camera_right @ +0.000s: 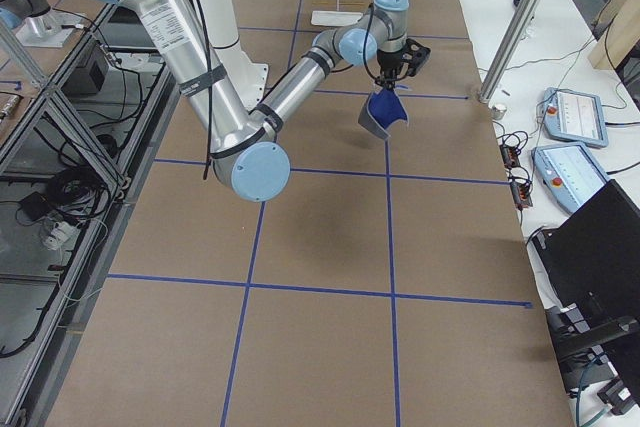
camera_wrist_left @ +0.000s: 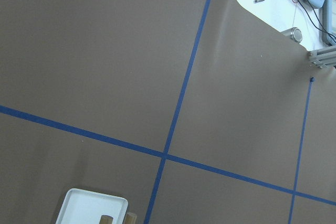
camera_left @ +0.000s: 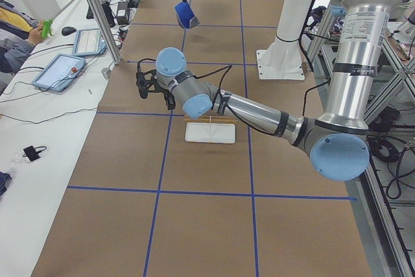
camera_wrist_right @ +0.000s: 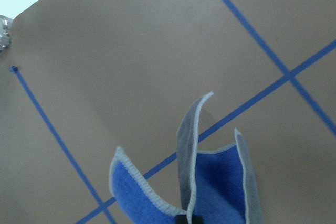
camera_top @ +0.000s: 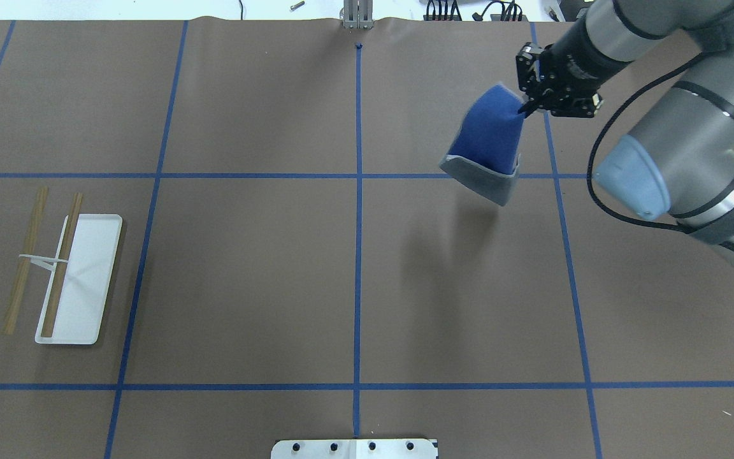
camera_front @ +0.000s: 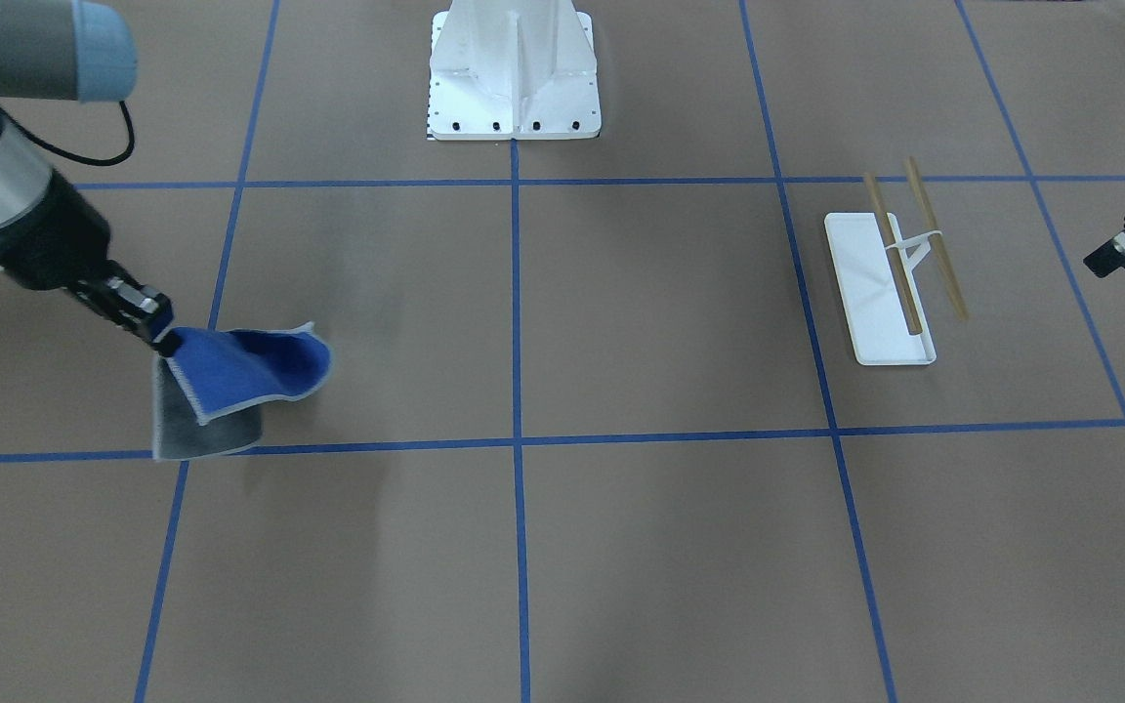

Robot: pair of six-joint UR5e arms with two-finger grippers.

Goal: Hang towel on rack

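Observation:
My right gripper (camera_top: pixel 524 109) is shut on one corner of the towel (camera_top: pixel 488 143). The towel hangs folded above the table, blue face and grey face both showing. It also shows in the front view (camera_front: pixel 230 381) and the right wrist view (camera_wrist_right: pixel 220 182). The rack (camera_top: pixel 86 280) stands on the far side of the table from it, with a white tray base and two wooden rods (camera_front: pixel 890 254), both bare. My left gripper (camera_front: pixel 1102 261) hovers beside the rack at the table's edge. It is open. The left wrist view shows only the tray's corner (camera_wrist_left: pixel 89 208) and the ends of the two rods.
The large white bolted pedestal (camera_front: pixel 514 68) stands at the robot's side of the table's middle. Blue tape lines (camera_top: pixel 358 255) divide the brown table. A side bench with tablets (camera_left: pixel 61 69) and a metal post (camera_left: pixel 97 11) border the far edge.

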